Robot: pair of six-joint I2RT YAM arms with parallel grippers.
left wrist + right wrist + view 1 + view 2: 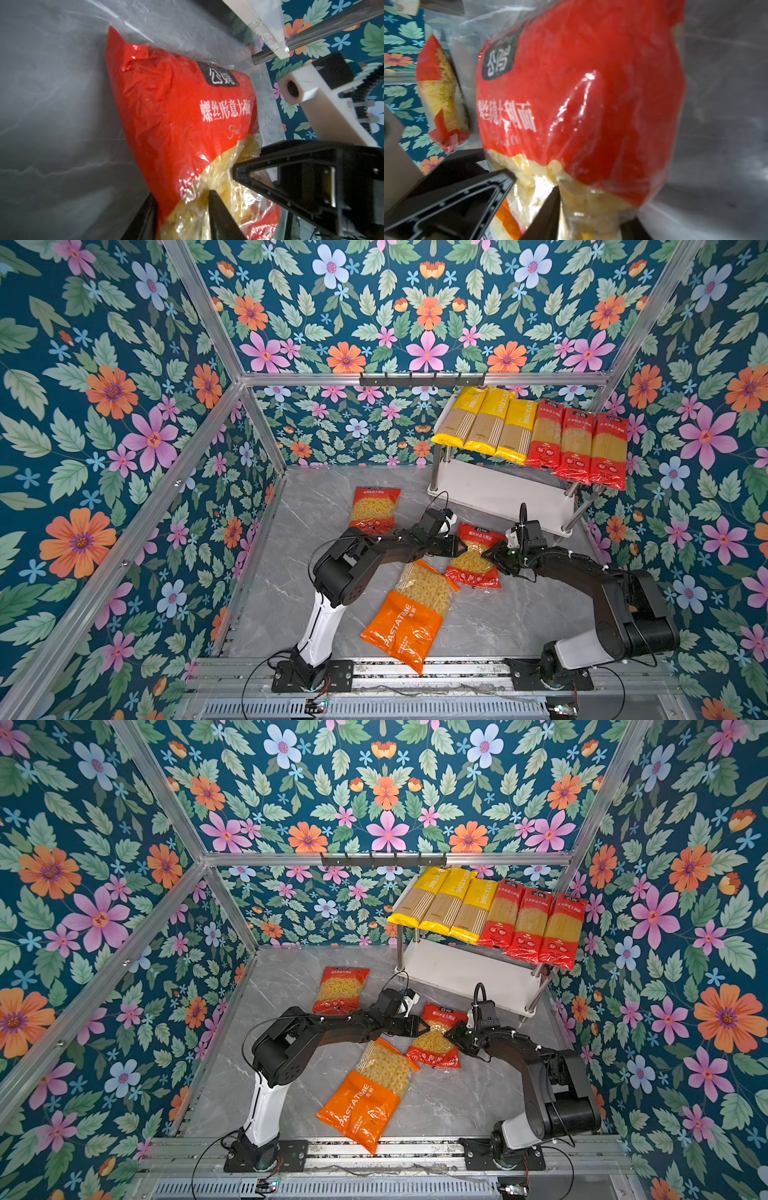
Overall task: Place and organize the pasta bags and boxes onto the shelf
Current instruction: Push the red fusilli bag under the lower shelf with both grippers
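right now, just below centre frame, the left gripper (pixel 462 549) is pinching the short red macaroni bag (pixel 478 536) from the left. the right gripper (pixel 492 555) is clamping its right side likewise.

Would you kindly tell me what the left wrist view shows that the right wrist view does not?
Only left wrist: the right arm's white camera mount. Only right wrist: the second red macaroni bag and a sliver of the orange macaroni bag. Both: the held red macaroni bag, pinched at its clear middle by the left gripper and right gripper.
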